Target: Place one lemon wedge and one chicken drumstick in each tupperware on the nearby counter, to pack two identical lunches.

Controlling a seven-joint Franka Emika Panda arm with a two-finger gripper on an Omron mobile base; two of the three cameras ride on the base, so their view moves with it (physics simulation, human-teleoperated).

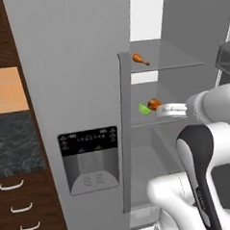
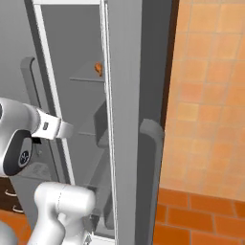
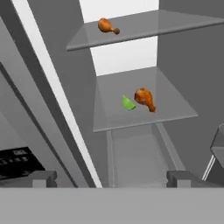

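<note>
Nearest to the robot, the gripper (image 3: 111,177) points into the open fridge (image 1: 75,66) with its two dark finger tips standing wide apart and nothing between them, so the hand is empty. Just beyond it, in the hand view, a clear shelf (image 3: 175,111) in the middle of the fridge carries a green lemon wedge (image 3: 127,103) and a brown chicken drumstick (image 3: 145,98), the wedge just to the left of the drumstick and so close that I cannot tell whether they touch. Farther in and higher, on an upper shelf (image 3: 183,24), a second drumstick (image 3: 107,26) lies alone toward the left end. The left base view shows the same layout past the edge of the grey door: wedge and drumstick beside the arm's white wrist, the other drumstick one shelf above. Off to the left of that view, a stretch of the dark speckled counter (image 1: 15,142) sits over brown drawers with curved silver handles; the tupperware cannot be seen from here, so what they already hold cannot be told. Judging from this, the packing is at an early or middle stage: at least one wedge and two drumsticks remain in the fridge to be fetched, none is in hand, and the current step looks like a reach into the fridge for a pick there. Whether a second lemon wedge is elsewhere is not visible.
</note>
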